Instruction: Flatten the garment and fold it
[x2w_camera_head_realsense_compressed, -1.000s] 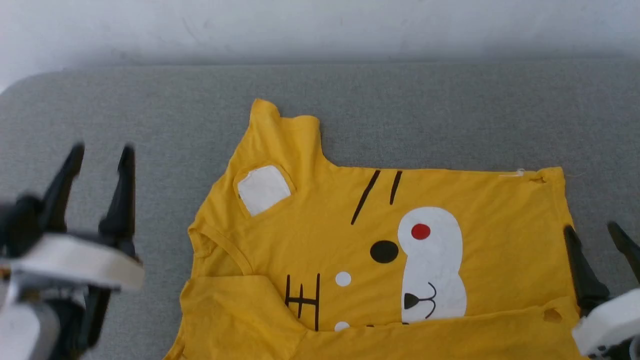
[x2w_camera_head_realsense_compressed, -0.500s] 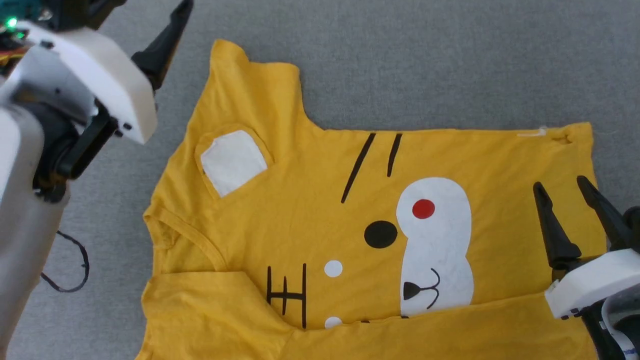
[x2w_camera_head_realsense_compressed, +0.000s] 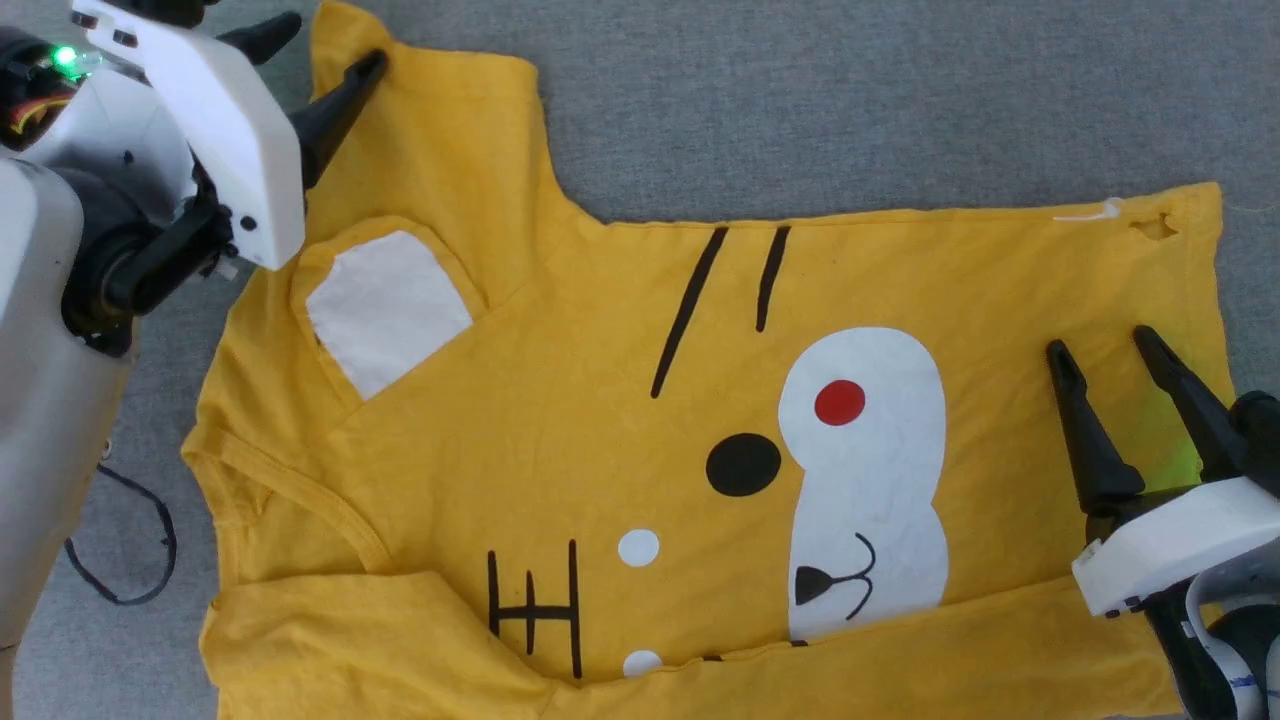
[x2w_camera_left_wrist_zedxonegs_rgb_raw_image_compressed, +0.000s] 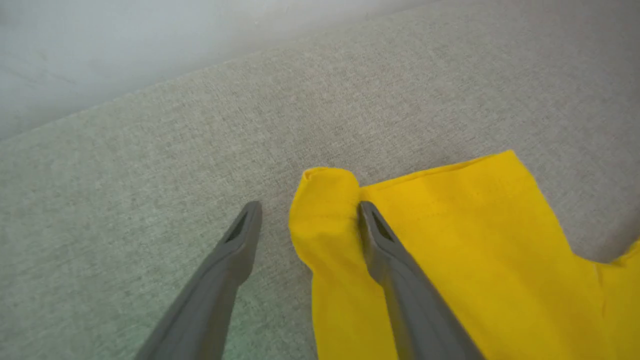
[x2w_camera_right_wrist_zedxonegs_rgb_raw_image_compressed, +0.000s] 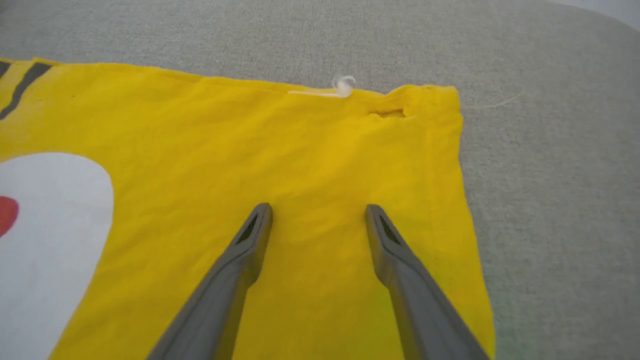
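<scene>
The garment (x2w_camera_head_realsense_compressed: 560, 420), a yellow T-shirt, lies print side up on the grey surface, its near edge folded over along the bottom. My left gripper (x2w_camera_head_realsense_compressed: 328, 45) is open at the far sleeve (x2w_camera_left_wrist_zedxonegs_rgb_raw_image_compressed: 450, 230). The sleeve's curled corner sits between the two fingers, and the right fingertip (x2w_camera_left_wrist_zedxonegs_rgb_raw_image_compressed: 367, 212) rests over the cloth. My right gripper (x2w_camera_head_realsense_compressed: 1100, 343) is open above the hem end of the garment (x2w_camera_right_wrist_zedxonegs_rgb_raw_image_compressed: 300, 150), fingers pointing toward the far corner. That corner has a small hole (x2w_camera_right_wrist_zedxonegs_rgb_raw_image_compressed: 387, 113) and a white thread (x2w_camera_right_wrist_zedxonegs_rgb_raw_image_compressed: 342, 85). Nothing is gripped.
The grey padded surface (x2w_camera_head_realsense_compressed: 850, 90) extends beyond the shirt on the far and right sides. A pale wall (x2w_camera_left_wrist_zedxonegs_rgb_raw_image_compressed: 150, 40) rises behind it in the left wrist view. A loose black cable (x2w_camera_head_realsense_compressed: 130, 570) hangs beside my left arm.
The head camera has tilted down and the picture has shifted. My left gripper has travelled up to the far sleeve corner. My right gripper has come in over the hem end.
</scene>
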